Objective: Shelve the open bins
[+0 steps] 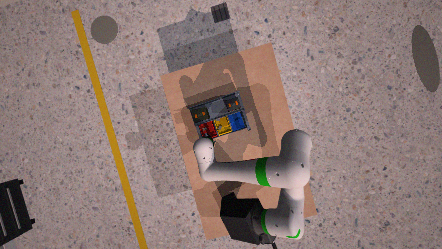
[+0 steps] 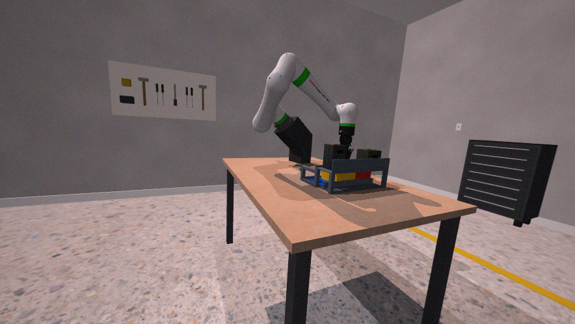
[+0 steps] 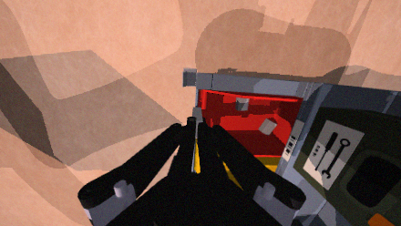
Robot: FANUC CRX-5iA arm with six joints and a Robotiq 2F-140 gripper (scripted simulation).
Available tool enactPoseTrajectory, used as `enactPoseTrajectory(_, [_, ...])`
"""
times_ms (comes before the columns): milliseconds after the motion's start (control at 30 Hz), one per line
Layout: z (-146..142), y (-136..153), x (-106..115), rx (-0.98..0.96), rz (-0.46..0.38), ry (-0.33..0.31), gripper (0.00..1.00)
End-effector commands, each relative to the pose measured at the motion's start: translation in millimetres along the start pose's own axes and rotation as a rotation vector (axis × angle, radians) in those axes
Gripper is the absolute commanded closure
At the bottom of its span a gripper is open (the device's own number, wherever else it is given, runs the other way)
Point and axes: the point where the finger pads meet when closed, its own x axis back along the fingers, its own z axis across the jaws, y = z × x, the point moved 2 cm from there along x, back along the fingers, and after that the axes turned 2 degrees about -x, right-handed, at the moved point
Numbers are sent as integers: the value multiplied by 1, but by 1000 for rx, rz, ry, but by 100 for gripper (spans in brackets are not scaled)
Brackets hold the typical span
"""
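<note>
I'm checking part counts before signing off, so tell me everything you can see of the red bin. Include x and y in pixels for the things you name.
The red bin [image 1: 207, 129] [image 2: 362, 175] [image 3: 255, 141] is a glossy, open-topped box, apparently plastic, with two small grey parts visible inside. It looks level, sitting at the end of the shelf's row, beside the yellow bin [image 1: 223, 125] [image 2: 345, 175]. Whether the gripper [image 3: 196, 113] touches it is unclear.

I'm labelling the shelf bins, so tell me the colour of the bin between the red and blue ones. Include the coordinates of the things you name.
Yellow [image 1: 223, 126]; best in the top view.
</note>
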Motion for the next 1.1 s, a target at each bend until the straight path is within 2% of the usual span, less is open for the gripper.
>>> enactPoseTrajectory(0, [0, 0, 0, 0, 0, 0, 100])
enactPoseTrajectory(633, [-3, 0, 4, 0, 0, 0, 100])
enactPoseTrajectory(1067, [-17, 0, 18, 0, 0, 0, 100])
